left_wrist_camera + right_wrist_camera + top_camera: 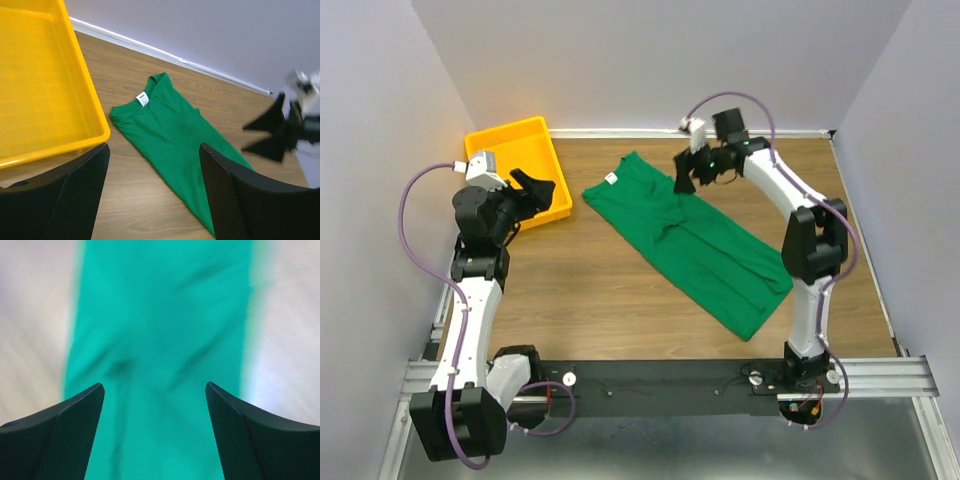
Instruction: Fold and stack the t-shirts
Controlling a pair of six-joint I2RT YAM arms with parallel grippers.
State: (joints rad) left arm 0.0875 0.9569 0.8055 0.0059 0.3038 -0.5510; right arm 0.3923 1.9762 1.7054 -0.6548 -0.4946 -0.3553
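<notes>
Your right gripper (686, 180) stands with its jaws spread wide and nothing between them. The left gripper (538, 188) is the same, fingers well apart and empty.

You are working over a brown wood-grain table (590, 285), closed in by plain pale walls (650, 60) at the back and on both sides, with a white strip along the foot of the back wall. A yellow tray (515, 150) sits at the far left corner of the table. A black rail runs along the near edge, where the two arm bases are bolted.

The dark green t-shirt (695, 245) lies flat on the table as a long narrow band. It runs diagonally from its collar, at the far middle, down to its hem at the near right. The small white neck tag (610, 179) shows at the collar end, which lies near the tray but does not touch it.

Your right gripper hangs over the far part of the shirt, at its right edge just past the collar. In the right wrist view, which is blurred, the green cloth (160, 315) fills the space beyond the gripper (154, 385). The fingers (65, 435) do not pinch it. In the left wrist view that gripper (272, 132) shows with its fingers splayed and looks raised off the cloth.

Your left gripper (153, 146) is over the tray's near right corner (95, 135) and points toward the shirt (170, 135). The tag (143, 99) lies just beyond the gap between its fingers, and the gripper is well clear of the cloth.
</notes>
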